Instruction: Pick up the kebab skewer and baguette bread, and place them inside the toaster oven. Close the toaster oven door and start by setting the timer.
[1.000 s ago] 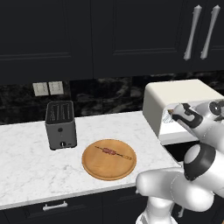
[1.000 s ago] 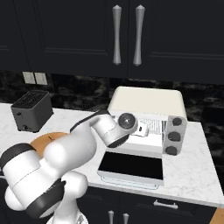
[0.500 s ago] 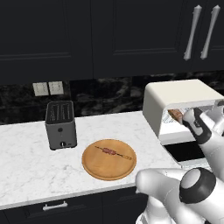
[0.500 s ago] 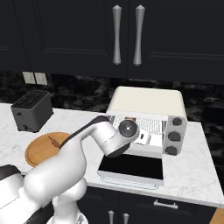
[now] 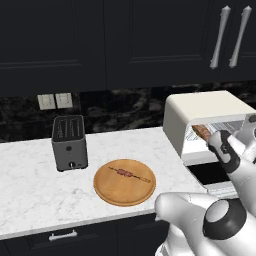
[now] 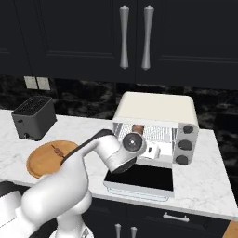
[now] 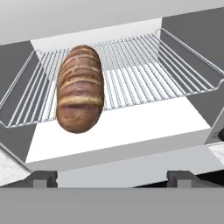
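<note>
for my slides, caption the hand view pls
Baguette lying on the wire rack inside the open toaster oven, gripper open, empty.

No readable text, label, brand, number or sign appears in any of the views. The cream-white boxy toaster oven [image 6: 155, 125] carries three dark round knobs [image 6: 185, 144] with no legible markings. The dark grey slot toaster [image 5: 69, 142] and the two pale wall plates [image 5: 54, 101] at its 12 o'clock are also blank.
</note>
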Controlling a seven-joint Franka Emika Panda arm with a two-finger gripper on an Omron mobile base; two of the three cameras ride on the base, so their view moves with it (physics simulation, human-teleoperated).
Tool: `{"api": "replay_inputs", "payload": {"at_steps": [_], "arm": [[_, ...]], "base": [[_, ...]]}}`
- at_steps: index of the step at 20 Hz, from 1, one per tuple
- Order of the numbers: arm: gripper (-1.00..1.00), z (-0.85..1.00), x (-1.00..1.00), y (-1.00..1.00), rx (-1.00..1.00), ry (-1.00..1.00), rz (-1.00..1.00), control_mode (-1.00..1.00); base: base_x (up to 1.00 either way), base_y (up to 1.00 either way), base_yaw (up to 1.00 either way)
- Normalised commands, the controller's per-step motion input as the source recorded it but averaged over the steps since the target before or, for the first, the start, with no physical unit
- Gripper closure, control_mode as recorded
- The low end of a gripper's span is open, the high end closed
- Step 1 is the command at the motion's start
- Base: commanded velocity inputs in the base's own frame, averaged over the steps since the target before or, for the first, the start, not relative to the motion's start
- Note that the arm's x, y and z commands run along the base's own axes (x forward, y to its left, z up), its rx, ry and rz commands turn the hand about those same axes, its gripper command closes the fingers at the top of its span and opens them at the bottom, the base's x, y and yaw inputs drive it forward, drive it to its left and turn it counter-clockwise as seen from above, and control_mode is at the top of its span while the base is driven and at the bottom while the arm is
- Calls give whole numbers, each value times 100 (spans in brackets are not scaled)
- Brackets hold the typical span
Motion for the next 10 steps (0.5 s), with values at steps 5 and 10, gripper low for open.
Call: {"api": "replay_inputs", "payload": {"at_steps": [5,10], "arm": [[-100,0,28,-36,2,6,0,-100],[-100,0,33,-14,0,5,0,-100]], "base": [[0,0,0],[0,0,0]]}}
